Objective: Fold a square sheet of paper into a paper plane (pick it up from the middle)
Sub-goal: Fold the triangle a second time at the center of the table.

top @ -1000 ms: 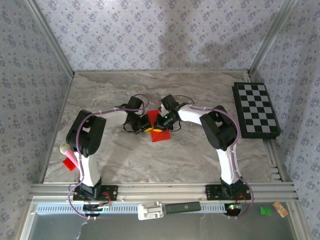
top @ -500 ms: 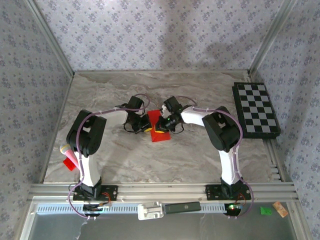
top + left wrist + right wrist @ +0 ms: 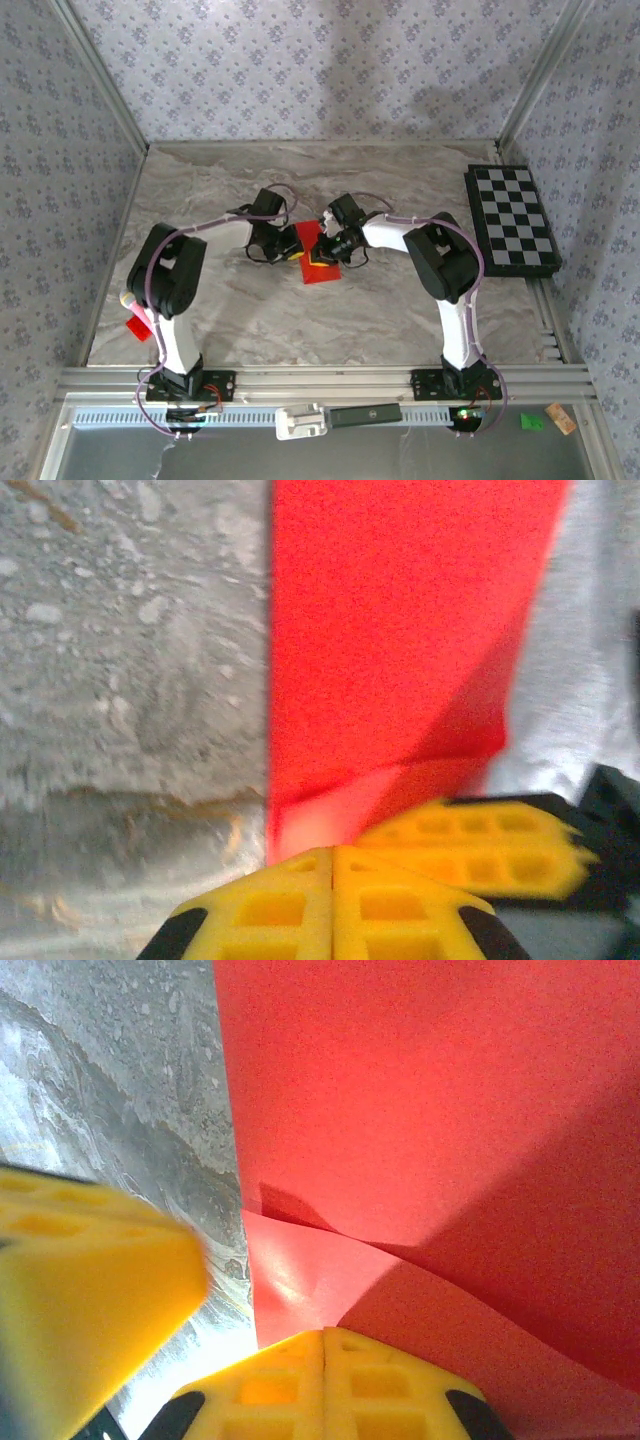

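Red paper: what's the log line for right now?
red paper creased, on table | left gripper shut, tips at paper edge | right gripper shut, tips at raised flap

centre: L gripper (image 3: 293, 250) & R gripper (image 3: 319, 254) tip to tip on red paper (image 3: 322, 272), both pinched closed; no gap btwn them to pass.
near strip: bare table (image 3: 300, 335) btwn the two arm bases, open.
far strip: table open from wrists to back wall (image 3: 320, 70).
L side: L arm (image 3: 170, 275) elbow overhangs; red scrap (image 3: 139, 328) + pink-yellow item (image 3: 129, 298) just beside it, near L edge.
R side: chequered board (image 3: 512, 220) along R edge; slim bare lane btwn it & R arm (image 3: 442, 262).
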`<action>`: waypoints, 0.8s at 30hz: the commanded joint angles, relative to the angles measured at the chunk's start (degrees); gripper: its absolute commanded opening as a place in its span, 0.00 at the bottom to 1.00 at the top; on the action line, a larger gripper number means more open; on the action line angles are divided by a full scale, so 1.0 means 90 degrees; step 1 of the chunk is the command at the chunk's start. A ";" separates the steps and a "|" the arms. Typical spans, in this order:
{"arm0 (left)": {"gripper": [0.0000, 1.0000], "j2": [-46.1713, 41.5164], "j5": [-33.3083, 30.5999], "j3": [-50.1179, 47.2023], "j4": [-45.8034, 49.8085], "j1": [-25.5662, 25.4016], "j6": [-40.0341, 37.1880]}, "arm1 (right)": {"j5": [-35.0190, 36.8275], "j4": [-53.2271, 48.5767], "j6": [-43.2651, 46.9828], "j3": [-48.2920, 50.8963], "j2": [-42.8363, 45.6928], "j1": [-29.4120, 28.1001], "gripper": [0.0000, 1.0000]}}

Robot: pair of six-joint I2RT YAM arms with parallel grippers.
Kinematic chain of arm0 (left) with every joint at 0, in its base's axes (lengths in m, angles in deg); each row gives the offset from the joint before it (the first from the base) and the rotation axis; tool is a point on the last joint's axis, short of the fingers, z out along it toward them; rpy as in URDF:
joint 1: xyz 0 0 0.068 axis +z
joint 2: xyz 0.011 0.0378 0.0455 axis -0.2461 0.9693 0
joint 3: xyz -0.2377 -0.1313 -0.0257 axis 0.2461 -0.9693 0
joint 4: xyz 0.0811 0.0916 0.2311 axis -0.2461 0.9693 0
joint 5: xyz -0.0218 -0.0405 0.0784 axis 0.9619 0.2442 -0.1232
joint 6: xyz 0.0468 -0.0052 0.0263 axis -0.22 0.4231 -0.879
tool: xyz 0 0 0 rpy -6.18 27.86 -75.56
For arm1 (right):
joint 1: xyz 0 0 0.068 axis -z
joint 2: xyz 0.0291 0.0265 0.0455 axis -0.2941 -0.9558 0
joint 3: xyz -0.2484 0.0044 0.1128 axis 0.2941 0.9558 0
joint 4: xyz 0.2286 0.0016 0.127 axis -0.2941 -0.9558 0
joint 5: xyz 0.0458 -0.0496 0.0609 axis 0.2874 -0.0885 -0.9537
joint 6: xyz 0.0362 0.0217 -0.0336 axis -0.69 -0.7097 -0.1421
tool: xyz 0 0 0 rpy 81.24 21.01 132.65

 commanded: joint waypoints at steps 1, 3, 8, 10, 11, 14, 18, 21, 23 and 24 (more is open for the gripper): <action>0.09 -0.0661 0.0426 -0.0372 -0.0393 -0.0010 0.0356 | 0.0588 -0.0293 0.0165 0.0244 -0.0464 0.0025 0.00; 0.09 -0.0812 0.0623 -0.0719 -0.0705 -0.0034 0.0588 | 0.0677 -0.0280 0.0128 0.0253 -0.0479 0.0031 0.00; 0.09 -0.0895 0.0819 -0.1199 -0.1030 -0.0135 0.0807 | 0.0718 -0.0107 -0.0007 0.0240 -0.0488 0.0040 0.00; 0.09 -0.0811 0.0953 -0.1273 -0.1175 -0.0198 0.0861 | 0.0708 -0.0096 -0.0021 0.0216 -0.0498 0.0028 0.00; 0.09 -0.0754 0.0991 -0.1289 -0.1230 -0.0237 0.0871 | 0.0704 -0.0100 -0.0021 0.0215 -0.0507 0.0026 0.00; 0.08 -0.0569 0.1074 -0.1231 -0.1301 -0.0308 0.0867 | 0.0694 -0.0102 -0.0017 0.0215 -0.0526 0.0020 0.00; 0.09 -0.0396 0.1066 -0.1195 -0.1336 -0.0347 0.0838 | 0.0701 -0.0118 -0.0019 0.0215 -0.0523 0.0022 0.00; 0.08 -0.0298 0.1032 -0.1247 -0.1331 -0.0357 0.0816 | 0.0702 -0.0114 -0.0016 0.0223 -0.0518 0.0028 0.00; 0.08 -0.0274 0.1010 -0.1291 -0.1315 -0.0359 0.0781 | 0.0706 -0.0112 -0.0026 0.0225 -0.0518 0.0027 0.00; 0.08 -0.0250 0.0986 -0.1315 -0.1289 -0.0362 0.0753 | 0.0698 -0.0107 -0.0028 0.0232 -0.0522 0.0029 0.00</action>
